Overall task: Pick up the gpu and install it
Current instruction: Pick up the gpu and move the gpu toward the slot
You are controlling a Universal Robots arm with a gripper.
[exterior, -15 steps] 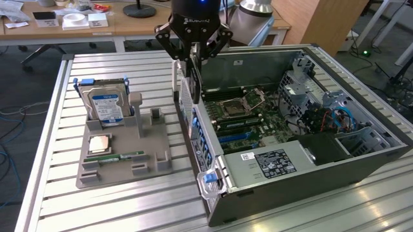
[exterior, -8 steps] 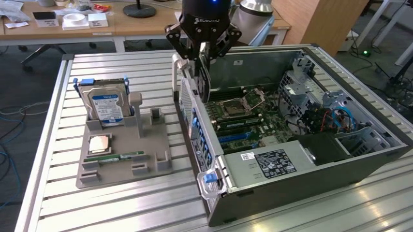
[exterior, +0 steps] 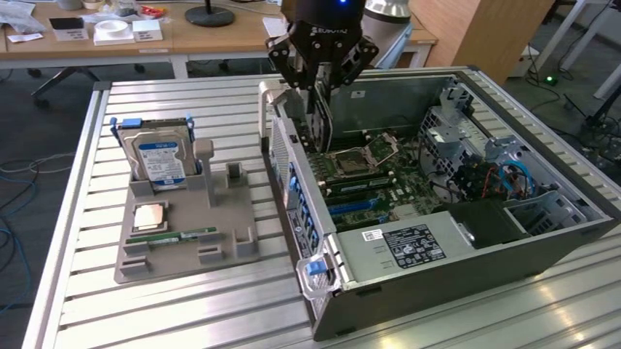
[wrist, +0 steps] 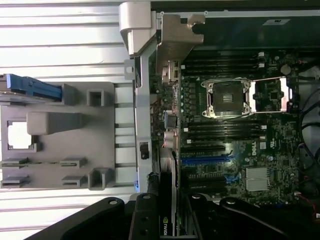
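Currently black multi-finger gripper (exterior: pixel 318 76) hangs over open black metal tower PC case (exterior: pixel 543 240), fingers closed narrow on thin green-and-black gpu card (exterior: pixel 321 120), held upright on edge. Card's lower end is inside case by rear wall, over green motherboard (exterior: pixel 374 185), near empty CPU socket (exterior: pixel 354 156); contact w/ board: can't tell. Grey plastic parts tray (exterior: pixel 174 254) w/ blue-white-label hard drive (exterior: pixel 160 160) lies at exterior view's left, well apart.
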